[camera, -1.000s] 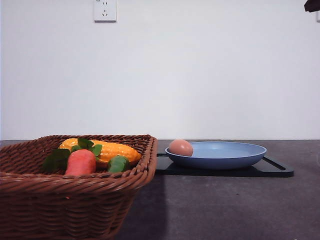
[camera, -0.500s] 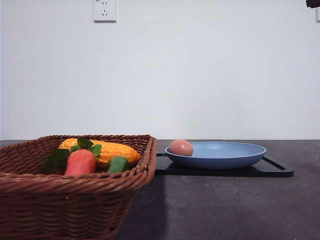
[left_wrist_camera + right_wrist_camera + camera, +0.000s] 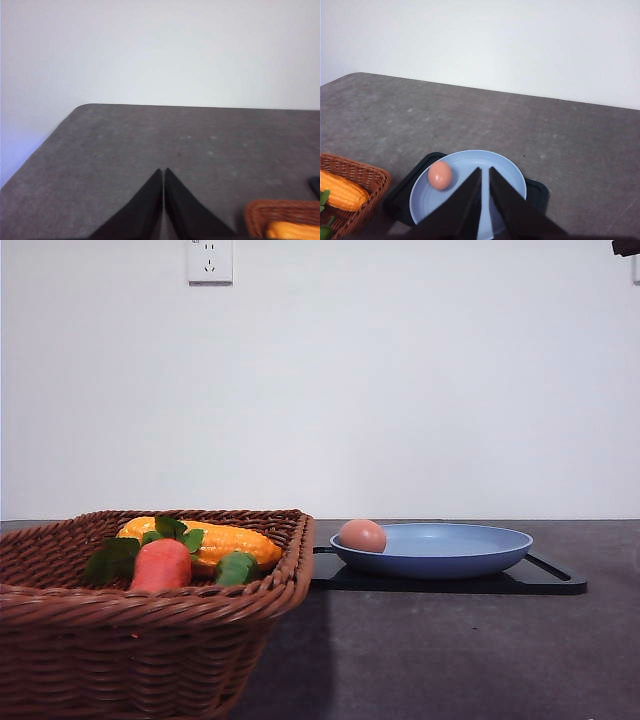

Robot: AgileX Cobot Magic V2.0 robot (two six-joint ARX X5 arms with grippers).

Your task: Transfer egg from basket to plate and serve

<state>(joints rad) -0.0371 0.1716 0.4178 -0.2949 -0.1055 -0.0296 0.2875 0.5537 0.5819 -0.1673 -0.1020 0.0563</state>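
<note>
The egg (image 3: 362, 535) lies in the plate (image 3: 450, 558), at its left edge, right of centre in the front frame. The plate sits on a black tray (image 3: 545, 582), which rests on the dark grey table (image 3: 430, 660). At lower left of that frame stands the basket (image 3: 150, 640), its right rim just beside the tray's left end. Inside the basket lie a carrot (image 3: 162, 565) with green leaves and, behind it, a corn cob (image 3: 215, 540). A white wall socket (image 3: 210, 260) sits on the wall at upper left.

In the right wrist frame the right end effector (image 3: 484, 172) hangs over the plate (image 3: 507, 172), its two dark fingers nearly together with only a thin slit between them, holding nothing. The egg (image 3: 440, 175) lies left of the fingers, apart from them, near the plate's left rim. The tray (image 3: 400, 197) shows under the plate, and the basket (image 3: 362, 175) with the corn cob (image 3: 342, 191) is at lower left.

In the left wrist frame the left end effector (image 3: 163, 172) has its fingers pressed together, empty, above bare table (image 3: 125, 150). A corner of the basket (image 3: 265, 212) shows at lower right.
</note>
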